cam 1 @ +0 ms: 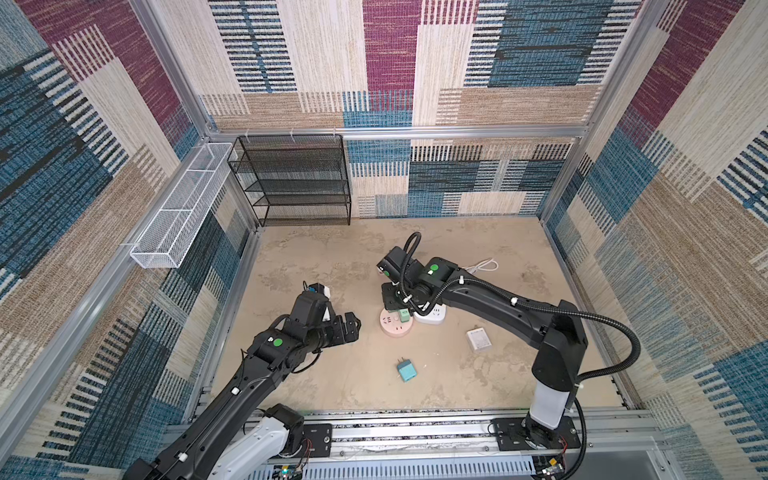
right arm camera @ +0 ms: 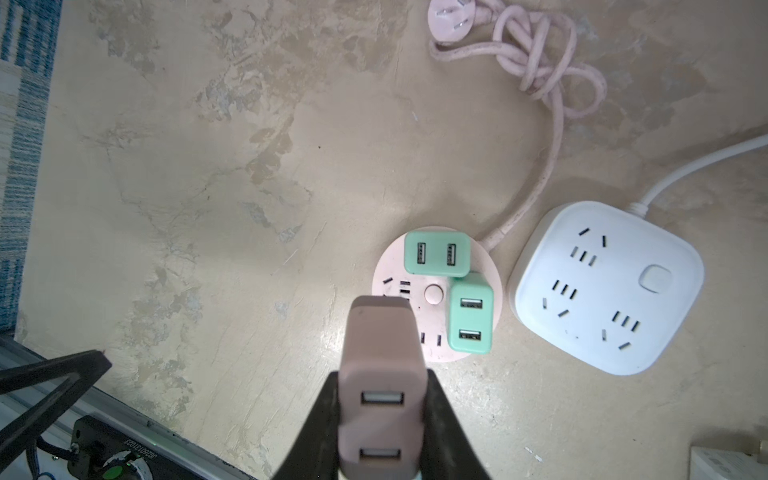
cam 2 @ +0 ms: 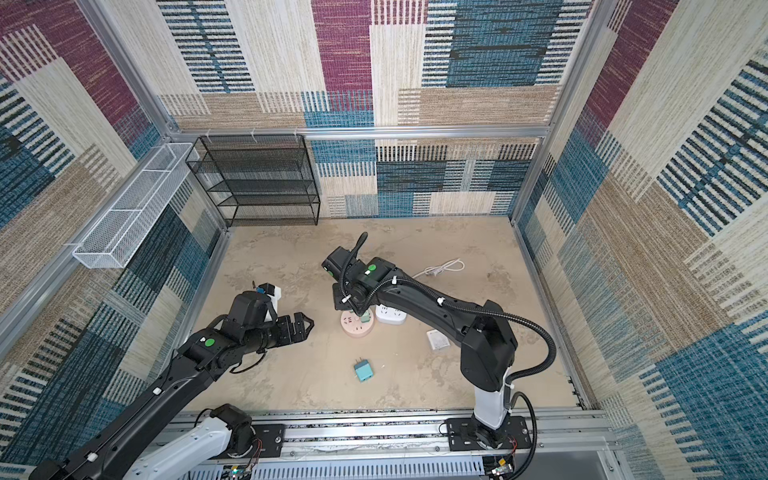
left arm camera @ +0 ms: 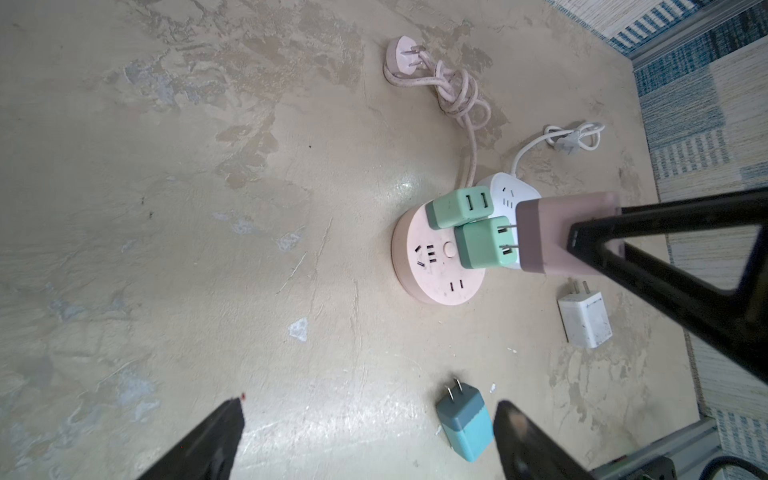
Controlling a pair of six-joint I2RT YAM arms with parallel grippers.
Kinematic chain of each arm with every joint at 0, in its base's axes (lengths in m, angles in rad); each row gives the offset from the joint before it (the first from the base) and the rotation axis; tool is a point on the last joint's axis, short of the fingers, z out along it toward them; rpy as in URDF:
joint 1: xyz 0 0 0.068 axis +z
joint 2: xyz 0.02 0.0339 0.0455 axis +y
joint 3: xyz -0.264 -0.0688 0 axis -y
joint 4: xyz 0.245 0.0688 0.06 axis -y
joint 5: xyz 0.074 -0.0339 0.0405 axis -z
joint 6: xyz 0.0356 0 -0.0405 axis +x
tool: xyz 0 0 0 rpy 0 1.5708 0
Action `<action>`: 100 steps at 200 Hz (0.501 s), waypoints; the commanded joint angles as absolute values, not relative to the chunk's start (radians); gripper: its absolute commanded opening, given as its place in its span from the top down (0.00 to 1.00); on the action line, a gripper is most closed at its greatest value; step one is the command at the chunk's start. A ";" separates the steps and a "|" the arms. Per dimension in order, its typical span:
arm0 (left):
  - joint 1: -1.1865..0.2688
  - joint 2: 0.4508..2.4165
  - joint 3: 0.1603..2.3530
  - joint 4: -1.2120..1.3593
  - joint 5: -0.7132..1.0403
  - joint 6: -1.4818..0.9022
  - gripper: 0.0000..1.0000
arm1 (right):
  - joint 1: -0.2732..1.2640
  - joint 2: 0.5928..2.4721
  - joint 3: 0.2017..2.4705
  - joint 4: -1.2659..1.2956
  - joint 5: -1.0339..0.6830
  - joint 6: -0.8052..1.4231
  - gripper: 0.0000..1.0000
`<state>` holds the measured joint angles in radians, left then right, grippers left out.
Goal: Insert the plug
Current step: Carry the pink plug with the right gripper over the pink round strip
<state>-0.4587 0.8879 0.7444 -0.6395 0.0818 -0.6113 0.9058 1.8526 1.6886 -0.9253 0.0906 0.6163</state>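
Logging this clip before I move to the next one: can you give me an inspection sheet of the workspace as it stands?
Surface: beige mottled tabletop.
Job's things: pink charger held over round pink power strip, prongs bare, not inserted; two green chargers already plugged into it; white square power strip beside it, apart, sockets free.
Clutter: blue charger and white charger lying loose on the tabletop.
Grippers: left gripper open, holding nothing; right gripper shut on pink charger.
Cables: pink cord knotted, white cord looped, both plugs lying loose; black conduit along the right arm.
Surroundings: black mesh shelf, white wire basket, patterned walls.
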 commanded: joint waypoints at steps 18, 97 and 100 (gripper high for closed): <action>-0.453 0.874 0.727 -0.602 0.089 -0.630 0.01 | 0.910 1.895 1.716 -0.979 0.071 0.591 1.00; -0.449 0.863 0.705 -0.580 0.098 -0.633 0.02 | 0.912 1.949 1.723 -1.006 0.075 0.575 1.00; -0.448 0.862 0.702 -0.579 0.098 -0.634 0.02 | 0.912 1.950 1.724 -1.006 0.075 0.574 1.00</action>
